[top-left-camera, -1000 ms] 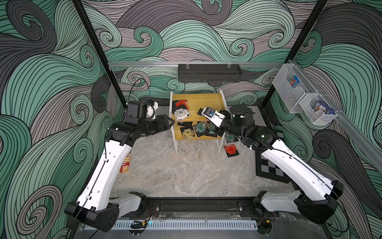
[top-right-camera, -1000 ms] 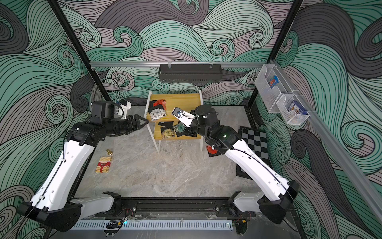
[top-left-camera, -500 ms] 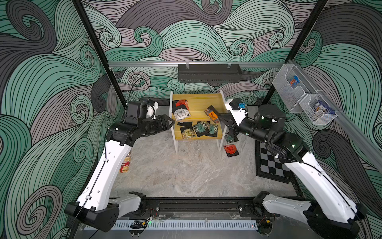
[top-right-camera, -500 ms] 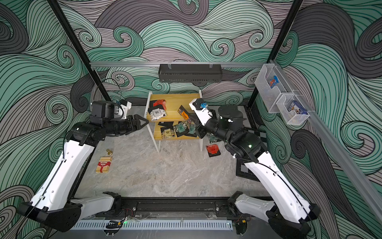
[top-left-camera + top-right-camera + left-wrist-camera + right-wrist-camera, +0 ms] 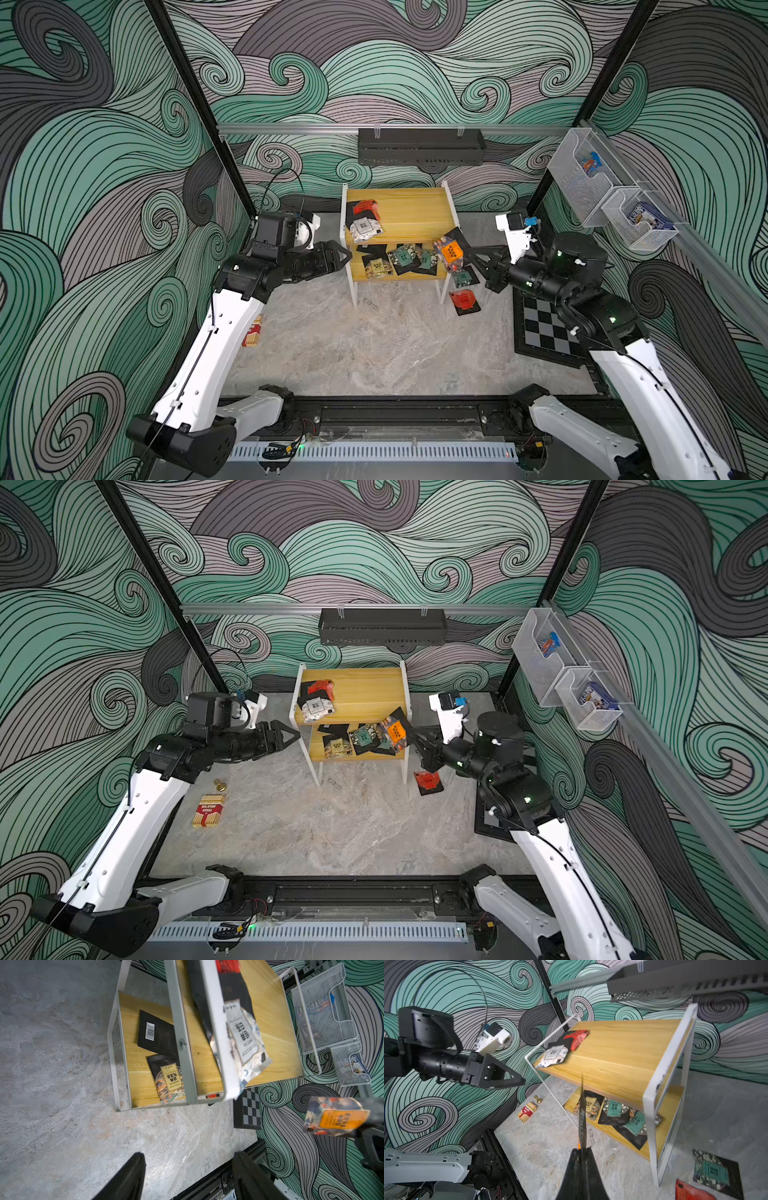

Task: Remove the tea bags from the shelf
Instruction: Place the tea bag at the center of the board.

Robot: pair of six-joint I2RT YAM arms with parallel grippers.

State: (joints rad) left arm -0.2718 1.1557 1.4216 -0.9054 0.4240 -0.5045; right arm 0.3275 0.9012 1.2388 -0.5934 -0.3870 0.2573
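Your small two-tier shelf (image 5: 415,212), grained yellow wooden boards in a thin white metal frame, stands at the back edge of the grey marbled tabletop (image 5: 374,345). At the left edge of its upper board lie a crumpled red foil sachet (image 5: 365,206) and a puffy silver-white sachet (image 5: 365,228), which sits at the front-left corner. The lower board carries a flat black sachet (image 5: 155,1032) lying barcode-up, a gold-labelled sachet (image 5: 377,266) and two overlapping teal-labelled sachets (image 5: 402,255). Off the shelf, on the tabletop beside its front right leg, rest another teal sachet (image 5: 464,277) and a glossy red sachet (image 5: 465,300).

Your right gripper (image 5: 471,253) has its black fingers pressed together on the dark edge of a flat orange-labelled sachet (image 5: 451,252), which it carries in the air just off the shelf's right end. The right wrist view shows the sachet edge-on, a thin blade between the fingers (image 5: 571,1167). It looks clear of the frame, though the overhead angle makes that hard to judge. Your left gripper (image 5: 347,254) hovers at the shelf's left end with its tapered fingers (image 5: 131,1176) spread wide, holding and touching nothing.
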